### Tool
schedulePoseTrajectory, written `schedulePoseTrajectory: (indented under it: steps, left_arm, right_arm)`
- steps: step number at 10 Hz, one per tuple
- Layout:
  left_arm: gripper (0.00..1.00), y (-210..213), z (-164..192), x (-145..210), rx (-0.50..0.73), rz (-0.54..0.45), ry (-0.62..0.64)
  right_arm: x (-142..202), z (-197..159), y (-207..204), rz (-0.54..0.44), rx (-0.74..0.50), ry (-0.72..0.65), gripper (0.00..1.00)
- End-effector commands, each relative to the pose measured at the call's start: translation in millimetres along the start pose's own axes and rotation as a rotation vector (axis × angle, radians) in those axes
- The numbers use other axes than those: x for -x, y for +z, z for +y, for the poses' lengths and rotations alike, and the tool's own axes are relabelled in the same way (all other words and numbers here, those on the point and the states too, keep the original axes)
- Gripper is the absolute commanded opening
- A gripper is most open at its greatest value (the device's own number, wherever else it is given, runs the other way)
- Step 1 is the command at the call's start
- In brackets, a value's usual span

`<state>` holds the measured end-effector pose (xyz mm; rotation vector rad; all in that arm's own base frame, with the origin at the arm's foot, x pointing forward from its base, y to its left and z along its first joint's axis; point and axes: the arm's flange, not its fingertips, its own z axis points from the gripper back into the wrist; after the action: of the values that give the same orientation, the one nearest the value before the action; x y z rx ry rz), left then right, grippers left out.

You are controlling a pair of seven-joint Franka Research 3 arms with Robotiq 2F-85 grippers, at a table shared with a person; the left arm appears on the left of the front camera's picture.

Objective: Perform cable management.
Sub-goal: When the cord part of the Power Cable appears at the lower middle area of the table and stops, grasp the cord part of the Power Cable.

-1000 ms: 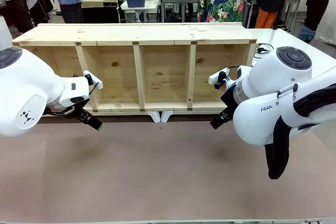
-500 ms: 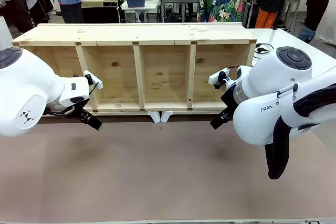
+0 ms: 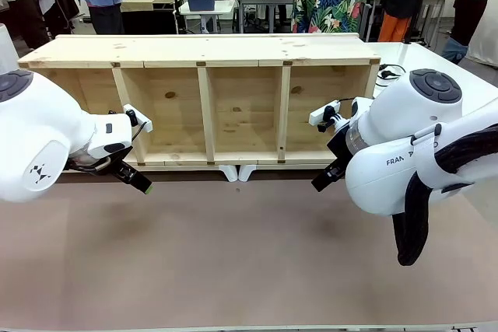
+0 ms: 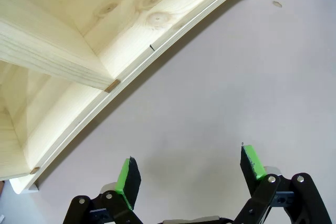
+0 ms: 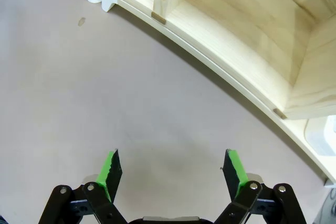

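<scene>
- left gripper (image 4: 189,171): fingers spread wide with nothing between them, hanging over the bare brown desk (image 3: 249,262). In its wrist view the wooden shelf (image 3: 210,50) has its bottom rail at 11 o'clock.
- wooden shelf: long thing across the middle, open bays facing the robot. No cord in the bays as far as I can see.
- right gripper (image 5: 173,174): same deal, fingers wide and empty, shelf rail at 1 o'clock.
- cable (image 3: 387,75): thin black cord up at 2 o'clock in the front view. It's past the shelf's right end on the white desk (image 3: 424,58), well apart from both grippers.
- what changed: honestly nothing in the last second, both arms parked as they were. I'd say the tidying hasn't started.
</scene>
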<state>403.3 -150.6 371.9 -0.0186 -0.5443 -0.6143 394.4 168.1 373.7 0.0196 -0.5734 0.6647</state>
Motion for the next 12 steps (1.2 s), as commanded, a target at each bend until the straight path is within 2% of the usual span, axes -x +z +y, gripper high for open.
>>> schedulePoseTrajectory:
  steps: [1,3,6,12]
  left_arm:
    - [1.00,0.0,0.4,0.2,0.000,0.000,0.001]
    - [1.00,4.7,0.1,0.7,-0.005,-0.004,0.004]
    - [1.00,35.1,1.6,6.1,-0.015,-0.043,0.001]
    - [1.00,164.2,-8.9,21.7,-0.124,-0.181,-0.025]
  right_arm:
    - [0.1,-0.2,0.0,0.000,0.000,-0.002,1.00]
    - [-0.6,0.9,5.1,0.004,-0.007,0.003,1.00]
    - [-1.9,4.5,33.7,-0.016,-0.002,0.014,1.00]
    - [-16.4,0.6,150.9,-0.102,0.125,0.069,1.00]
